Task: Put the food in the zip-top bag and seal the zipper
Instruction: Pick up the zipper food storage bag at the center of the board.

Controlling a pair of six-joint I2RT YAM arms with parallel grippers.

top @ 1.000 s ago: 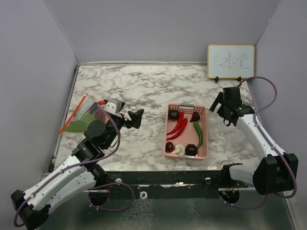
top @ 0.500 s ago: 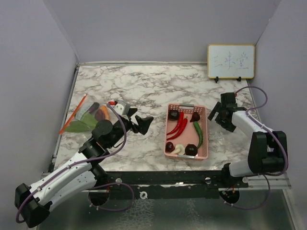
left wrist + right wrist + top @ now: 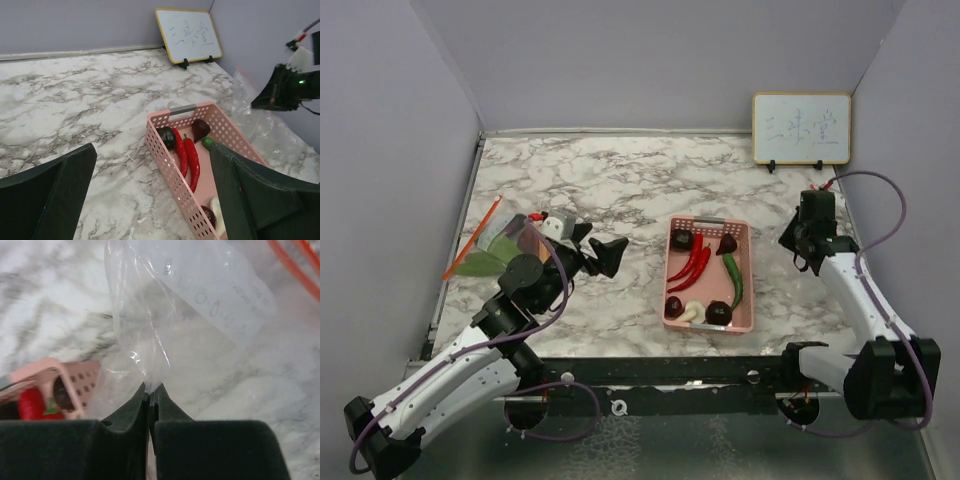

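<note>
Zip-top bag sat on the worktop at the right, between the pink basket and the side wall. Right gripper was closed on a thin pinch of its clear film, jaws nearly touching. Left gripper hung wide open and empty, left of the basket and aimed at it. No food was visible in the bag. Red chili peppers, green chili, dark round pieces and a white mushroom-like piece were in the basket. Green leafy vegetable and the orange zipper strip of another zip-top bag lay near the worktop's left edge. Step in hand read as getting the bag up and its mouth presented for loading. Couldn't tell whether the pinch held one layer or both; if both, the mouth wouldn't open, so regrip on a single lip near the zipper. Lift slowly, since the film looked slick and a shallow pinch could let go. Turn the mouth toward the basket and the left arm to keep carries short. Chilis are long, so feed them tip-first.
</note>
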